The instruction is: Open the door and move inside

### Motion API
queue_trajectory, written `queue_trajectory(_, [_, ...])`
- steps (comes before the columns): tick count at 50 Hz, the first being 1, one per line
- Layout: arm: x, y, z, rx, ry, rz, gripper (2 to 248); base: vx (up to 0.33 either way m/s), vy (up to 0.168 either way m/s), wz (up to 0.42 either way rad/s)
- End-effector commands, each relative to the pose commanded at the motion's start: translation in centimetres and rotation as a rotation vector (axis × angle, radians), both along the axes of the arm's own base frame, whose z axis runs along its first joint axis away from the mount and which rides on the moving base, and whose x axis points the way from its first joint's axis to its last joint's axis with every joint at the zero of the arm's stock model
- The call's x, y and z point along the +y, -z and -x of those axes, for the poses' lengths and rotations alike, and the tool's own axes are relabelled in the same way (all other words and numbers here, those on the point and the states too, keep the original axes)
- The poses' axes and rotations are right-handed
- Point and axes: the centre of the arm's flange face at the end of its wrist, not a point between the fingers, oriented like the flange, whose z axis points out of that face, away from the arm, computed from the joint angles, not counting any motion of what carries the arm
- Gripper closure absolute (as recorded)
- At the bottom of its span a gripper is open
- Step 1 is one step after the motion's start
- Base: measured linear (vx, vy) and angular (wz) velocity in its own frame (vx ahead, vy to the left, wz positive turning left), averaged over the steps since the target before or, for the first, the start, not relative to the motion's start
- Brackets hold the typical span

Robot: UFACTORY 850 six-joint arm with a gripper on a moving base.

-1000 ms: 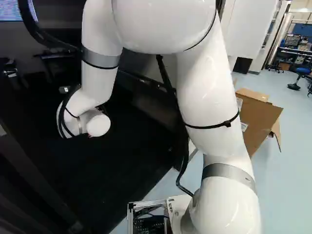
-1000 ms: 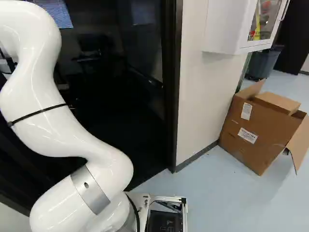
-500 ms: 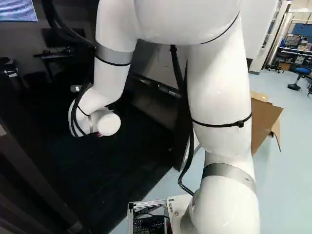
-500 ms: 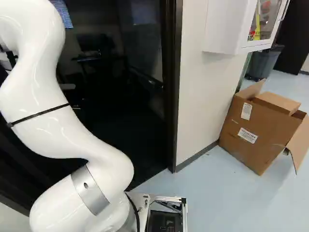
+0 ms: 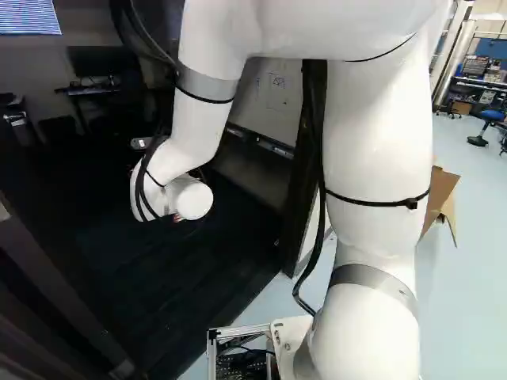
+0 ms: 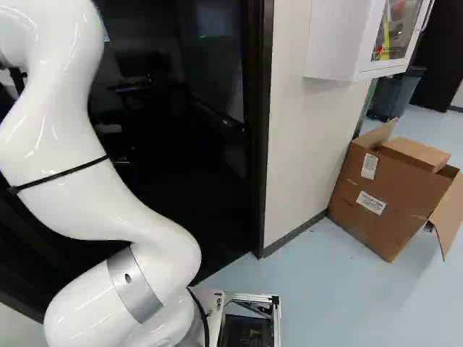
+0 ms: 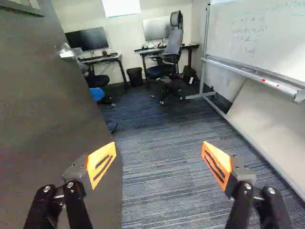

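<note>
Our arm (image 5: 376,150) has swung toward the right of the left base view since the earlier frame, carrying its wrist (image 5: 190,198) along; the base has stayed where it was. We have the gripper (image 7: 158,162) released, its orange pads (image 7: 101,163) spread wide apart and nothing between them; we see the door (image 7: 38,105) standing open beside it, running behind one finger (whether they touch, we cannot tell); the door's handle (image 7: 66,52) sits near its free edge, farther ahead than the fingers. Ahead of us the striped carpet (image 7: 152,124) runs to two desks (image 7: 107,58), each with a monitor (image 7: 88,38); an office chair (image 7: 174,43) stands before one, and a black bin (image 7: 135,76) stands between them, at the carpet's far edge; a whiteboard (image 7: 262,38) flanks the side opposite the door. Outside, at the right of the right base view, we see an open cardboard box (image 6: 383,195) on the pale floor (image 6: 311,311), near the wall's (image 6: 296,144) foot, below a white cabinet (image 6: 336,43).
</note>
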Motion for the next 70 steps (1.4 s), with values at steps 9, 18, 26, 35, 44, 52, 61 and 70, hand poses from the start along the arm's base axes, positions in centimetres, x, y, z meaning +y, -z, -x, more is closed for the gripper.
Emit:
queue_trajectory(9, [-1.4,-0.1,0.2,-0.005,0.002,0.006,3,0.000,0.000,0.000])
queue_trajectory(18, [-2.8,-0.3,0.5,-0.014,0.001,0.011,3,0.000,0.000,0.000])
queue_trajectory(26, [-4.0,-0.4,0.7,-0.024,-0.003,0.015,3,0.000,0.000,0.000])
queue_trajectory(35, [-5.3,-0.6,1.0,-0.037,-0.009,0.020,3,0.000,0.000,0.000])
queue_trajectory(44, [-6.6,-0.7,1.3,-0.049,-0.015,0.025,3,0.000,0.000,0.000])
queue_trajectory(52, [-7.7,-0.9,1.6,-0.060,-0.020,0.029,3,0.000,0.000,0.000])
queue_trajectory(61, [-9.0,-1.0,2.0,-0.073,-0.025,0.033,3,0.000,0.000,0.000])
queue_trajectory(70, [-10.3,-1.0,2.3,-0.078,-0.020,0.038,3,0.000,0.000,0.000])
